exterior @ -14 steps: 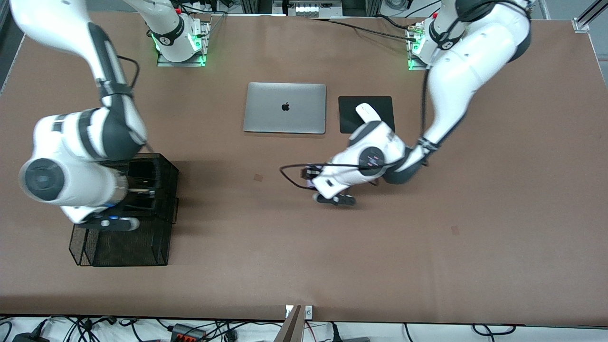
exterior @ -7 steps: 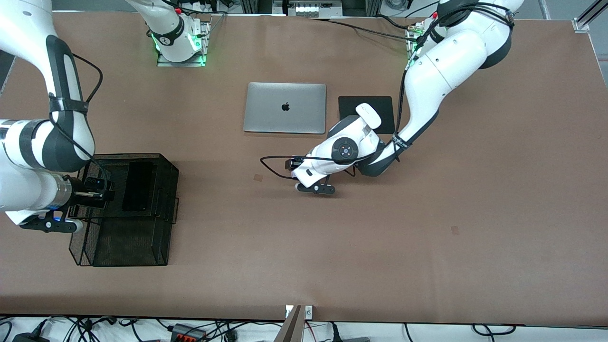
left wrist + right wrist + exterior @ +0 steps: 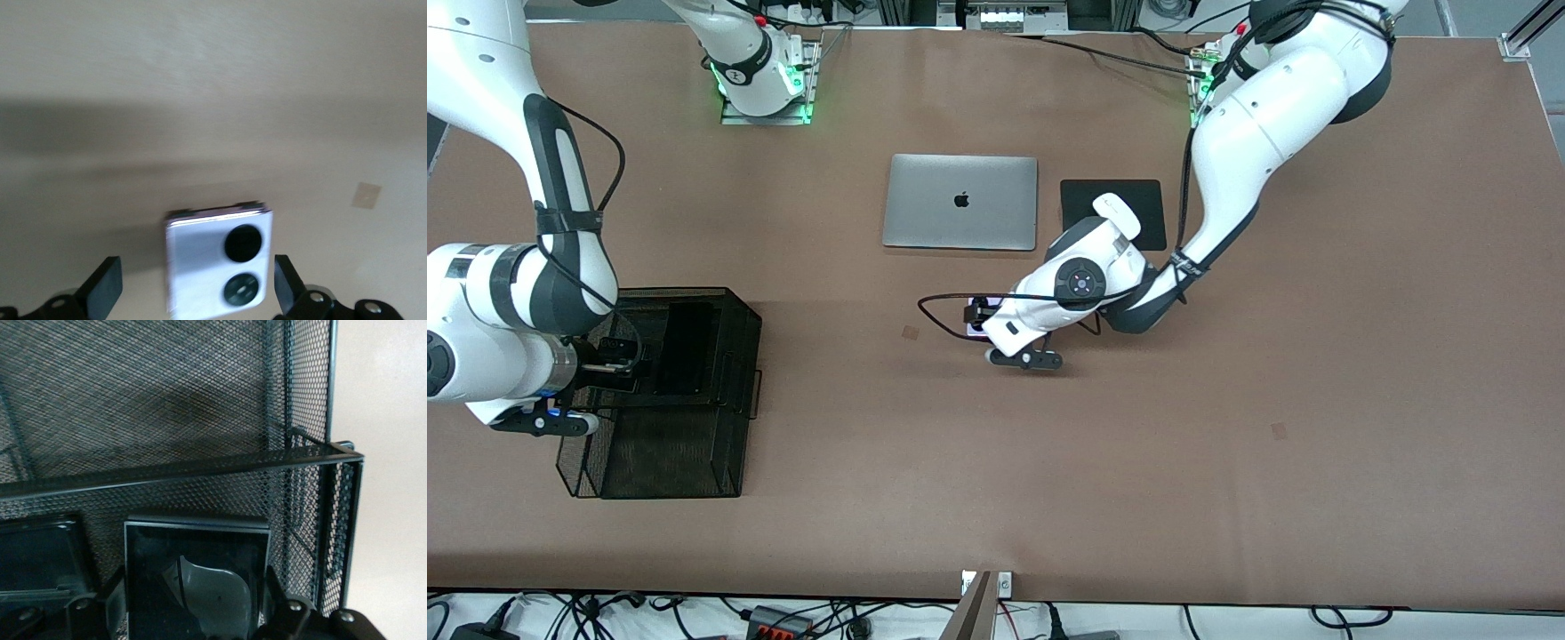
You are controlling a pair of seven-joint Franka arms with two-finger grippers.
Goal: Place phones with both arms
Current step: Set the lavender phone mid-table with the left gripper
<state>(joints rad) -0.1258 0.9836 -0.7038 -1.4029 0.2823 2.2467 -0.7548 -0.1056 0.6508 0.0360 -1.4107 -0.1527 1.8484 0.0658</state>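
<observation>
Three-way accounting of the phones, working from the right arm's end of the table toward the left arm's.

Clamping the small black flip phone (image 3: pixel 197 580) between the fingers of the right gripper (image 3: pixel 618 356), low over the upper compartment of the black mesh organizer (image 3: pixel 729 444). Keeping the phone flat, close to the mesh wall (image 3: pixel 307 460) in the right wrist view. Sharing that compartment with the long black slab (image 3: pixel 685 347), lying just beside the held phone.

Risking here, as a judgement: catching the phone's lower edge on the crossbar or the mesh wall while lowering, tipping it against the slab, or releasing too high and letting it drop onto the slab. Likely cause: descending off-centre in a narrow slot.

Passing the silver laptop (image 3: pixel 960 203) and the white mouse (image 3: pixel 1116 213) on its black pad (image 3: pixel 1138 196); neither being handled.

Hovering the left gripper (image 3: pixel 983 316) low over the lavender-white flip phone (image 3: pixel 220 263), lying flat on the table (image 3: pixel 1227 498), nearer the front camera than the laptop. Standing with fingers (image 3: pixel 103 293) spread apart, one on each side of the phone, touching neither edge, gripping nothing.

Risking here, as a judgement: closing with the phone off-centre, pushing it sideways or twisting it out of the pinch; closing too high, pinching only the top edge and dropping it in transit. Likely cause: the phone sitting closer to one finger than the other.
</observation>
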